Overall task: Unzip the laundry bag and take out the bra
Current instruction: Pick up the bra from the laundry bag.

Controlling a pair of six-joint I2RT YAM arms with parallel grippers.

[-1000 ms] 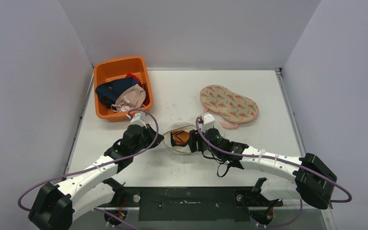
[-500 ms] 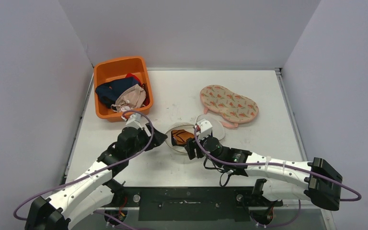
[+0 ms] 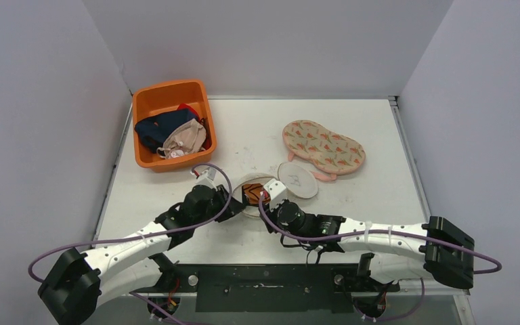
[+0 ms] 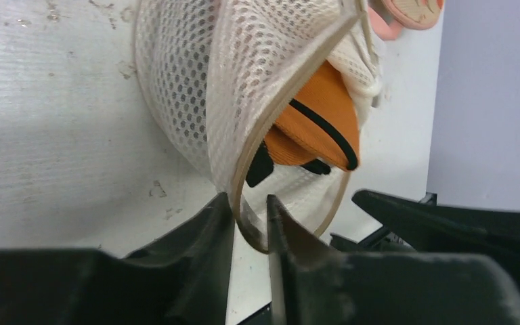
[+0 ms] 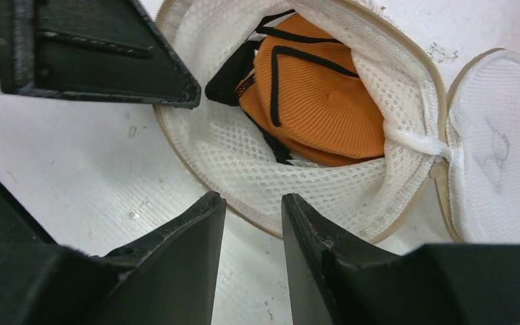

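The round white mesh laundry bag (image 3: 249, 208) lies near the table's front middle, unzipped, its lid flap (image 3: 296, 179) folded out to the right. An orange bra with black trim (image 3: 252, 194) sits inside. My left gripper (image 3: 233, 203) is at the bag's left side, closing on its beige rim (image 4: 244, 186); the mesh (image 4: 210, 88) and the bra (image 4: 318, 128) lie just beyond. My right gripper (image 3: 269, 203) is at the bag's near edge. In the right wrist view it is open and empty (image 5: 252, 200), its fingertips just short of the rim, below the bra (image 5: 318, 95) and beside the flap (image 5: 494, 149).
An orange bin (image 3: 150, 101) with several garments stands at the back left. A pink patterned padded piece (image 3: 323, 147) lies at the back right, close behind the flap. My left fingers (image 5: 108, 61) show at the top left of the right wrist view.
My left gripper has moved right, onto the bag's left rim. My right gripper has moved left and nearer, to the bag's front edge. The lid flap now shows fully open to the right.
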